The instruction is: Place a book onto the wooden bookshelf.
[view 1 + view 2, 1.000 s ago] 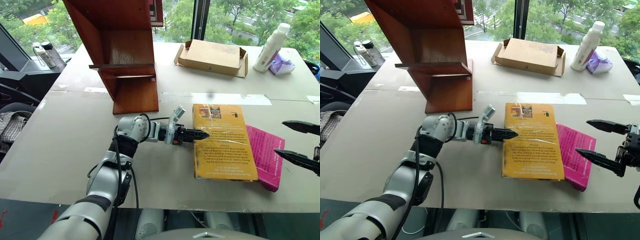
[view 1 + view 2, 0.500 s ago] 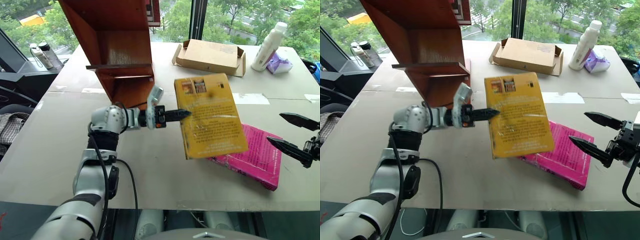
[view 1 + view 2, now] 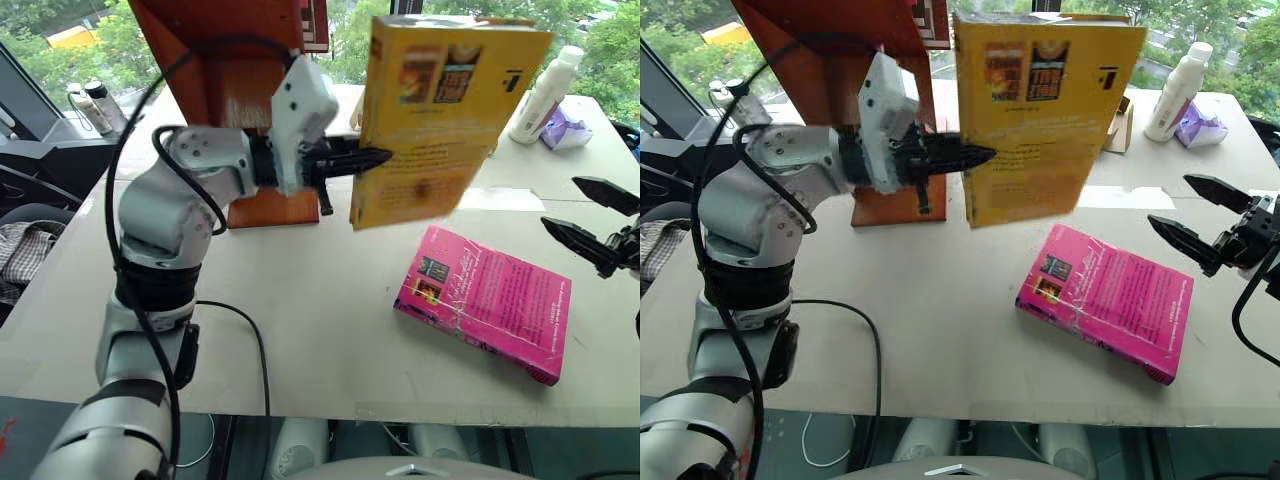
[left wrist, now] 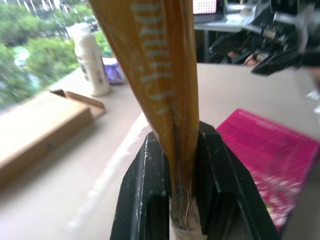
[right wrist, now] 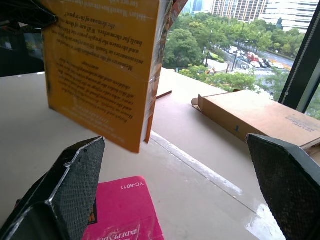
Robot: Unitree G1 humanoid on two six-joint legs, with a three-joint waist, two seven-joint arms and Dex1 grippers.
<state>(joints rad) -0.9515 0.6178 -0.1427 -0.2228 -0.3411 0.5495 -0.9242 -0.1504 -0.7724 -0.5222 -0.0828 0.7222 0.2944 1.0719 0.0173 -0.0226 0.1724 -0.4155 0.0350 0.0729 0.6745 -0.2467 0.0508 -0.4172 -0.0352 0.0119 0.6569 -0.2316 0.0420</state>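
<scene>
Head views: left claw clamps the book at its left edge, mid-height, holding it up in the air in the upper centre of frame, clear of the counter. Book stands nearly upright w/ cover facing the camera, small pics at top, long axis roughly vertical, leaning a bit to the right at the top. The wooden bookshelf sits upper left, behind the left arm. Pink book lies flat on the counter at lower right, under and right of the yellow one. Right claw at the right edge, fingers spread wide, holding nothing, apart from both books.

Left wrist view adds what head views can't: the book's edge wedged between the two black fingers, gripped tight; cardboard box and white bottle beyond.

Right wrist view: book's cover print and its thickness seen from the side, pink book corner below, box closed on top; contents can't be told. White bottle and purple packet upper right in the head view.
</scene>
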